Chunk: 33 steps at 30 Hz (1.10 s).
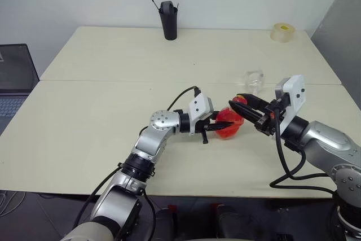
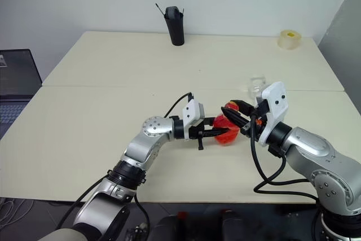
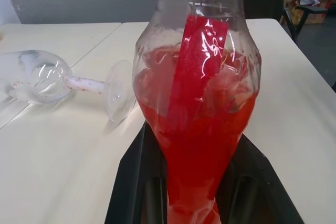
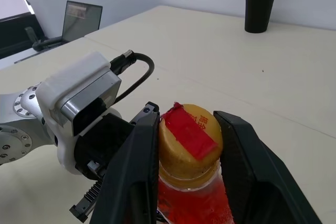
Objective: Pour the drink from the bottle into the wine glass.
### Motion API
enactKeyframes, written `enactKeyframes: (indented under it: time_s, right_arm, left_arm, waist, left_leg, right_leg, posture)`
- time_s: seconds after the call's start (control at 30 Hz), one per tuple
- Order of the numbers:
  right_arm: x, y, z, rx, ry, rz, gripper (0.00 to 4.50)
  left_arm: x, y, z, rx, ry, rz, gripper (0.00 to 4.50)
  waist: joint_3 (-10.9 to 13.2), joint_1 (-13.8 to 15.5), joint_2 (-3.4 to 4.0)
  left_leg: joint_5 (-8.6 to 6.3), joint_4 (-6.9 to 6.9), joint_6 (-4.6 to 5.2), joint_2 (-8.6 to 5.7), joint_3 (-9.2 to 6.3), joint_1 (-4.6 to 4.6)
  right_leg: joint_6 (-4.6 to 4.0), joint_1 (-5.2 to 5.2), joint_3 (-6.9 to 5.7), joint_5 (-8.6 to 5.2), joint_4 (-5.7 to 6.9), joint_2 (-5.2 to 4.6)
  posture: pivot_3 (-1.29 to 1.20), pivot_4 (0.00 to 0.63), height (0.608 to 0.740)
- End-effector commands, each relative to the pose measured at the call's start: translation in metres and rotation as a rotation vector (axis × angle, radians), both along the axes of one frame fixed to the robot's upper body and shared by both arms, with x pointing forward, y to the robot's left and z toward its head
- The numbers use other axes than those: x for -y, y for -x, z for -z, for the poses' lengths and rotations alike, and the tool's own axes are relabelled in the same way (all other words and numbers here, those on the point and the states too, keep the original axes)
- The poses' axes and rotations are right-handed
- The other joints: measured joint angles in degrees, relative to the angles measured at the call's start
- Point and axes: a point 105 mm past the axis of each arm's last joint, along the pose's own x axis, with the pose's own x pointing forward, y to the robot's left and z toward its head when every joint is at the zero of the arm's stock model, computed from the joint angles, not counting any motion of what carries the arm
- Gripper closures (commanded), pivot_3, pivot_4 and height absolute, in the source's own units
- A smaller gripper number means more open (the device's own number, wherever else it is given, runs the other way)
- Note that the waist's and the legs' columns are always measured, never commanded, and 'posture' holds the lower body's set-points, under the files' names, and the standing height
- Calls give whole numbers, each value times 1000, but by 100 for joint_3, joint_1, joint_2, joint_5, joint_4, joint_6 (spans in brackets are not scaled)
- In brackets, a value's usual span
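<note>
The left gripper (image 1: 211,130) pinches the lower body of the bottle (image 1: 229,123) and holds it above the table (image 1: 84,111); its neck points toward the right gripper (image 4: 190,140), whose two fingers flank the yellow cap (image 4: 190,145), one against its side, the other just beside it. To my reading the cap must come off next. The wine glass (image 3: 50,80) lies on its side just beyond the bottle. Beside the cap's red strip is small print, too small to read.
</note>
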Motion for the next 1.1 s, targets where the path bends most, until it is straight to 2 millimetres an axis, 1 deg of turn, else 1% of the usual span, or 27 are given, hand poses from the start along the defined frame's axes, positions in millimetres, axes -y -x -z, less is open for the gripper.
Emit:
enactKeyframes:
  time_s: [0.03, 0.07, 0.17, 0.3, 0.4, 0.5, 0.67, 0.83, 0.93, 1.0, 1.07, 1.1]
  right_arm:
    - [0, 9, -26, 103, -44, -43, 3228]
    - [-1, 12, -31, 118, -60, -61, 3228]
    - [0, 15, -37, 136, -88, -75, 3228]
    - [13, 15, -47, 154, -180, -41, 3229]
    - [21, 17, -49, 152, -236, -29, 3238]
    - [23, 19, -51, 148, -281, -35, 3238]
    - [26, 17, -48, 124, -326, -19, 3263]
    - [31, 13, -46, 102, -452, 15, 3327]
    - [41, 9, -46, 101, -533, 69, 3330]
    - [46, 7, -45, 103, -541, 99, 3331]
    - [59, 2, -39, 98, -513, 194, 3332]
    - [71, -4, -30, 84, -470, 285, 3332]
  left_arm:
    - [2, 2, -14, 64, 27, 22, 3761]
    - [2, 2, -14, 64, 26, 22, 3761]
    - [2, 2, -13, 64, 25, 24, 3761]
    - [2, 3, -13, 64, 24, 26, 3762]
    - [2, 4, -12, 63, 23, 29, 3762]
    - [3, 5, -12, 64, 22, 35, 3762]
    - [4, 6, -11, 66, 21, 45, 3781]
    - [3, 8, -11, 68, 17, 51, 3813]
    - [3, 8, -10, 67, 14, 48, 3813]
    - [2, 7, -10, 67, 13, 44, 3813]
    - [2, 6, -10, 67, 12, 39, 3813]
    - [1, 6, -10, 67, 11, 37, 3813]
  waist:
    - [0, 1, 0]
    - [0, 2, 0]
    - [0, 2, 0]
    - [0, 2, 0]
    - [0, 6, 0]
    - [0, -2, 0]
    - [0, -1, 0]
    - [-1, -6, 2]
    - [-1, -2, 2]
    - [-1, 0, 2]
    - [-1, 2, 2]
    - [-1, 3, 2]
  left_leg:
    - [0, 0, 0, 0, 0, 0]
    - [0, 0, 0, 0, 0, 0]
    - [0, 0, 0, 0, 0, 0]
    - [0, 0, 0, 0, 1, 0]
    - [0, 0, 0, 0, 1, 0]
    - [0, 0, 0, 0, 2, 0]
    - [0, -1, 0, 0, 1, 0]
    - [0, -2, 0, 1, 2, 2]
    - [0, -2, 0, 2, 0, 2]
    - [0, -1, 0, 0, 2, 1]
    - [0, -1, 0, -1, 3, 0]
    - [0, -1, 0, 0, 2, 1]
  right_leg:
    - [0, 0, 0, 0, 0, 0]
    - [0, 0, 0, 0, 0, 0]
    - [0, 0, 0, 0, 0, 0]
    - [0, 0, 1, 0, 0, 0]
    - [0, 1, 1, 0, 0, 0]
    - [0, 1, 2, 0, 0, 0]
    - [0, 1, 2, 0, 0, 1]
    - [0, 1, 3, 0, 1, 1]
    - [0, 1, 1, 0, 1, 1]
    - [0, 1, 2, 0, 1, 0]
    - [0, 1, 2, 0, 0, -1]
    - [0, 1, 1, 0, 0, -1]
  posture:
    - [0, 150, 740]
    - [0, 150, 740]
    - [0, 150, 740]
    - [0, 150, 740]
    - [0, 150, 740]
    - [0, 150, 740]
    - [0, 150, 740]
    - [0, 150, 740]
    - [0, 150, 740]
    - [0, 150, 740]
    - [0, 150, 740]
    - [0, 150, 740]
